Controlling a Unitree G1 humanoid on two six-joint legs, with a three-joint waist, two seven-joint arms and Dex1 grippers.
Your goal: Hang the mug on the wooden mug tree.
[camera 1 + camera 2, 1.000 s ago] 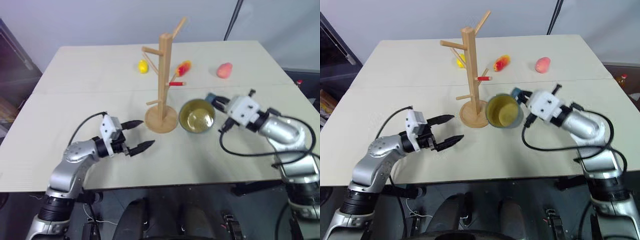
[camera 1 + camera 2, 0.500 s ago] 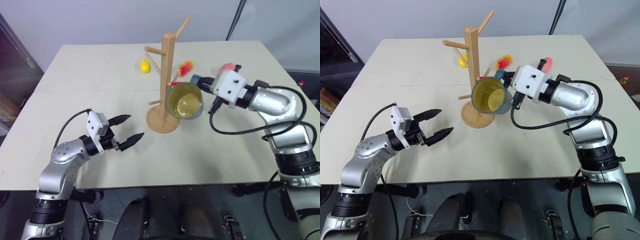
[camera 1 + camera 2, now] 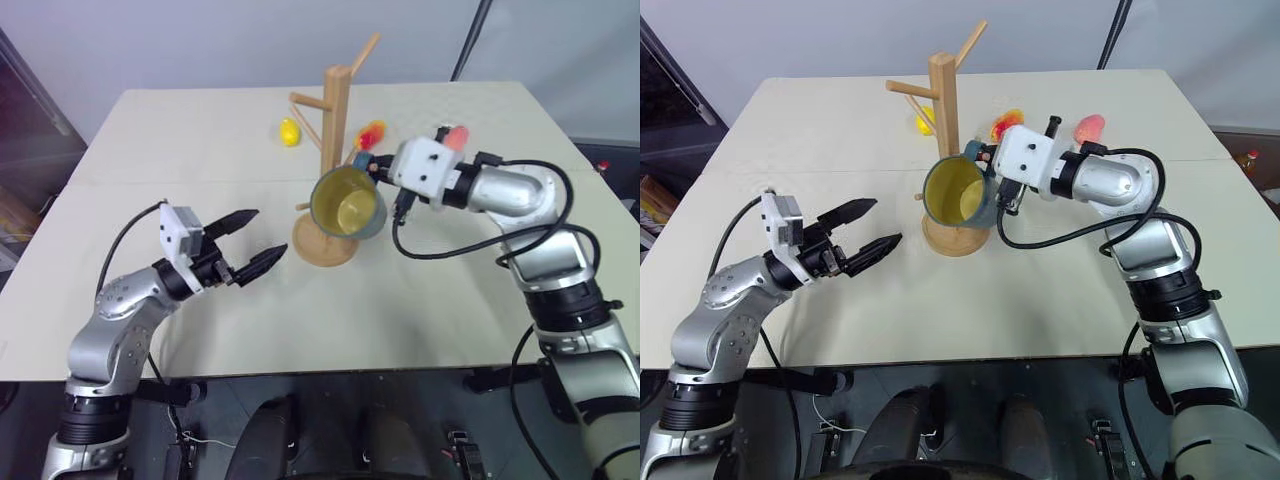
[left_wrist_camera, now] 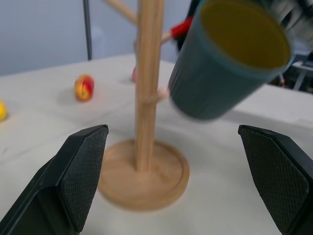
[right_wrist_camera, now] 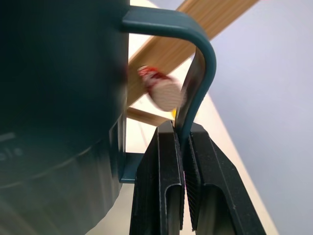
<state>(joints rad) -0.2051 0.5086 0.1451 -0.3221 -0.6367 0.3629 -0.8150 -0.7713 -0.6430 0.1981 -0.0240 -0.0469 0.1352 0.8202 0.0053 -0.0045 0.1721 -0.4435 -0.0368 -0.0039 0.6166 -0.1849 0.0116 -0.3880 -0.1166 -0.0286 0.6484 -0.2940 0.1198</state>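
The teal-blue mug (image 3: pixel 347 203) with its yellow inside hangs in the air, tipped on its side with the mouth facing me, just in front of the wooden mug tree (image 3: pixel 335 140). My right gripper (image 5: pixel 182 131) is shut on the mug's loop handle (image 5: pixel 198 63), right beside the post. A red-tipped peg (image 5: pixel 164 93) shows through the handle's loop. My left gripper (image 3: pixel 268 232) is open and holds nothing, left of the tree's round base (image 3: pixel 320 248) and above the table. In the left wrist view its fingers (image 4: pixel 78 171) frame the post and the mug.
Behind the tree, a yellow fruit (image 3: pixel 290 132), an orange-red fruit (image 3: pixel 372 133) and a pink fruit (image 3: pixel 456 137) lie on the pale table (image 3: pixel 180 150). A dark shelf (image 3: pixel 25 120) stands off the table's left side.
My right gripper has carried the mug left, up against the tree's post. The left gripper has risen a little, still open.
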